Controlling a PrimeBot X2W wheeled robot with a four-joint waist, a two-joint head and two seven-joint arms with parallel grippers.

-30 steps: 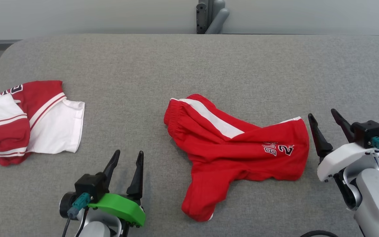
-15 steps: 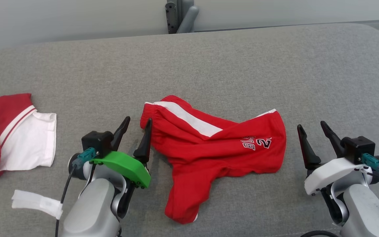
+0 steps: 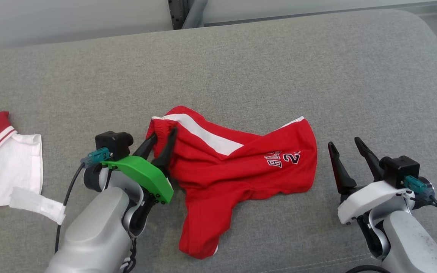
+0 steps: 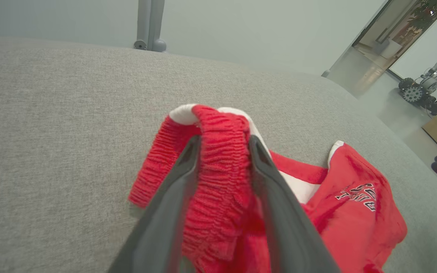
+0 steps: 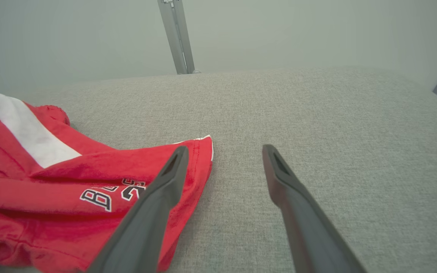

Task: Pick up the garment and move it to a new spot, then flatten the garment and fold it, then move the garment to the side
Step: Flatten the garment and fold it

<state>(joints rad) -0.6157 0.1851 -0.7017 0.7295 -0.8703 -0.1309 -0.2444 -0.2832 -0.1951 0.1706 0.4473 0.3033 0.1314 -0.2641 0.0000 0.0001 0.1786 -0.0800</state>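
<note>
- Shorts (image 3: 237,159), red with a white side stripe and printed lettering, lie crumpled near the middle of the grey padded table (image 3: 241,57), one leg trailing toward the near edge.
- Left gripper (image 3: 163,134) straddles the elastic waistband (image 4: 222,125) at the garment's left end. Its fingers stand part-way apart, with gathered cloth between them touching both. Whether the cloth is truly clamped cannot be told.
- Right gripper (image 3: 343,142) hovers just beside the right leg hem (image 5: 203,151), fingers spread wide and holding nothing.
- Step in hand, by judgement: securing the first grasp before the lift to a new spot.
- First risk: the thick gathered elastic may slide out of a shallow pinch once the hanging weight pulls on it.
- Second risk: a lift from one end alone would leave the shorts dangling and twisted, making the flattening harder. A second grasp at the hem would guard against this.
- Third risk: a carry toward the left could drag the trailing leg over the red-and-white shirt (image 3: 10,167), which lies well apart at the table's left edge.
</note>
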